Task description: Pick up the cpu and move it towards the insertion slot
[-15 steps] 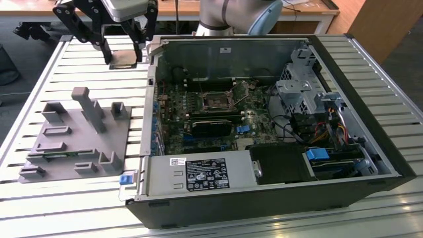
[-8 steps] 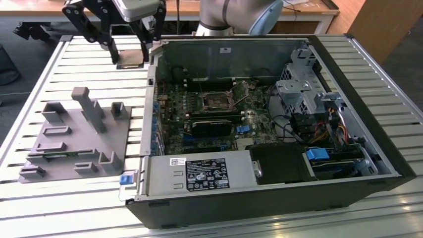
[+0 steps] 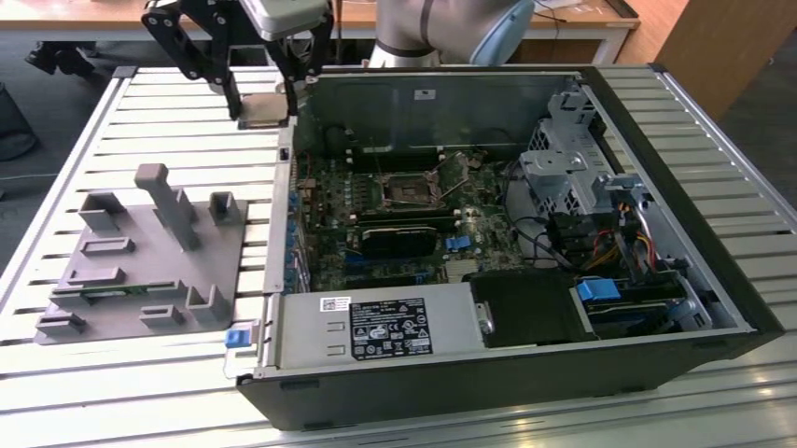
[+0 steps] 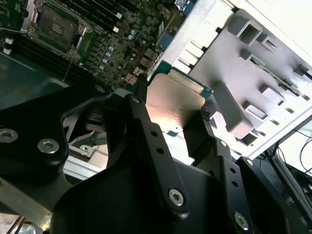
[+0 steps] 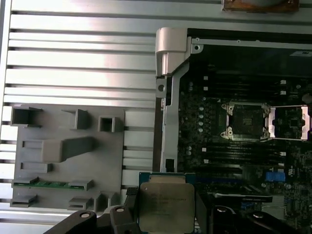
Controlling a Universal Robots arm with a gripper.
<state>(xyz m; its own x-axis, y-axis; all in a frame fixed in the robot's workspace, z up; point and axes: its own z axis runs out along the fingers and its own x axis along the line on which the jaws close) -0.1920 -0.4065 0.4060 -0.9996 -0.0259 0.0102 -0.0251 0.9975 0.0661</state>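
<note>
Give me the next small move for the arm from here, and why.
Probably carry it toward the exterior view's right, over the open case. The hand is shut on the cpu, lifted clear near the case's edge, while the insertion slot sits open deeper on the board, off to that side.

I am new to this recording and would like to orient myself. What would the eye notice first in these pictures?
First, the cpu, held between the black fingers of the gripper, in the air near the open computer case. Next, the insertion slot on the green board inside the case, standing open and dark. On the exterior view's left, a grey plastic fixture with upright posts lies on the slatted table.
</note>
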